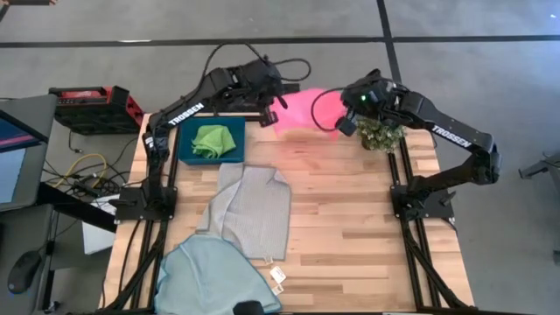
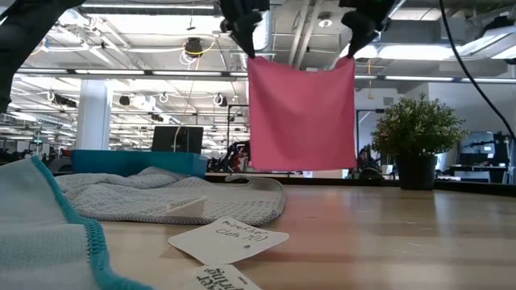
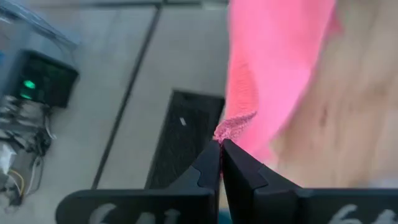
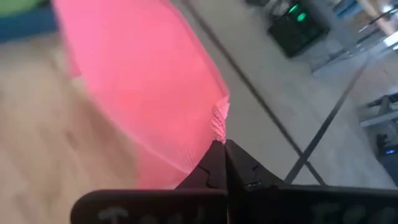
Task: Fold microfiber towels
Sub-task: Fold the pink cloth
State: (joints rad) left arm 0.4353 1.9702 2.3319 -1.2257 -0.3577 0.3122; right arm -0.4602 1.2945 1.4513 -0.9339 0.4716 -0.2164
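Pink towel (image 2: 301, 113) hanging flat above the table (image 1: 350, 227), upper corners pinched in the closed left gripper (image 3: 221, 142) and closed right gripper (image 4: 219, 144). Potted plant (image 1: 379, 136) sitting just beside the right gripper. Green towel (image 1: 217, 138) resting in tray (image 1: 188, 154) below the left gripper. Grey towel (image 1: 254, 208) and blue towel (image 1: 210, 278) lying farther off.

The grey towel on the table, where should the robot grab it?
Probably by the two far corners of the pale grey waffle-weave cloth towel, coming from above. It lies flat but rumpled on the wooden table, its near edge partly under the light blue towel, so those corners lie free.
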